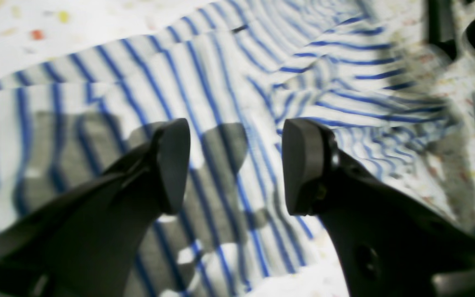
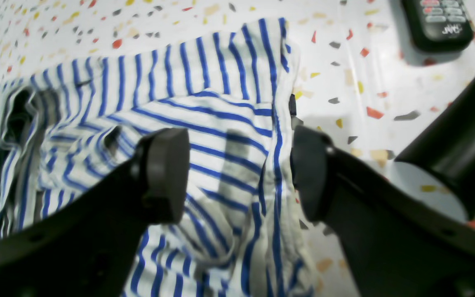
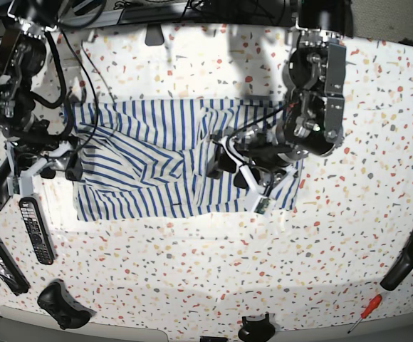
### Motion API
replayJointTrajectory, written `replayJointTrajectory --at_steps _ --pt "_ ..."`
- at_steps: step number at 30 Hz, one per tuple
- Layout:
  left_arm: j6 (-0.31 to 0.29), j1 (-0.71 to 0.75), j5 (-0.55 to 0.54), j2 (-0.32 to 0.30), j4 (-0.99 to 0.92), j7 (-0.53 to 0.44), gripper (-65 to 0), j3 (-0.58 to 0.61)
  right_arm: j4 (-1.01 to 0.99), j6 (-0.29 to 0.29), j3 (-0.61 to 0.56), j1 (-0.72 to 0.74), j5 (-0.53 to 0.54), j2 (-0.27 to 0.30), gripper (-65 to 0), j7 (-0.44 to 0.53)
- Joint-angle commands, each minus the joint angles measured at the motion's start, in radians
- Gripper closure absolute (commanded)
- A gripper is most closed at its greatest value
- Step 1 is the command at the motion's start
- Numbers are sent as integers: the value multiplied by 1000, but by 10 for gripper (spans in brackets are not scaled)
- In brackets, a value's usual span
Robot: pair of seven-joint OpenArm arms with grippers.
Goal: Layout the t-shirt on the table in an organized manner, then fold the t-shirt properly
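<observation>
Near edge first: the t-shirt (image 3: 157, 160) lies mid-table, its near hem roughly straight but only partly flat. Looks like thin light cotton, limp, no stiffness at all. It'll sag and drag if lifted by one point, and the table (image 3: 192, 271) looks smooth, so expect cloth to slide rather than stay put when tugged.

Left gripper (image 1: 236, 165) hovers over the shirt's right part in the base view. Fingers (image 1: 171, 165) are spread apart, nothing between them, striped fabric and their shadow directly below. The cloth on that side is rumpled, with a ridge of bunched folds just beyond the fingers.

Right gripper (image 2: 239, 175) sits at the shirt's left edge in the base view. Fingers (image 2: 165, 175) also wide apart and empty, straddling a hemmed edge (image 2: 278, 165) with bare table just beside it. A remote (image 2: 437, 20) lies further out on the table, clear of the shirt.

Middle of the shirt has a diagonal overlap and creases; the far edge looks flatter. Not yet laid out, in my read.

Where to grab: pinch hems or seams at the corners, where the doubled fabric gives the fingers something to bite. A single layer mid-panel would likely slip or pick up a second layer underneath. Pull both ends apart together to tension out the wrinkles; a one-sided tug will probably just drag the whole shirt.
</observation>
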Motion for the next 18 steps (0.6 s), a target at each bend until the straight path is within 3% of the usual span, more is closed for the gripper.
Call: replayJointTrajectory --at_steps 1,6,10,18 --pt "-3 -19 8 5 18 -22 -327 2 -16 6 2 37 14 13 -397 12" --pt "-3 -19 113 5 18 -21 -327 2 -180 19 2 120 -9 14 -396 3" --pt "-3 -19 184 4 18 -21 -327 2 -296 20 2 152 -95 17 -396 85" --pt "1 -18 209 2 18 -21 -327 2 -447 21 60 157 -84 22 -396 166"
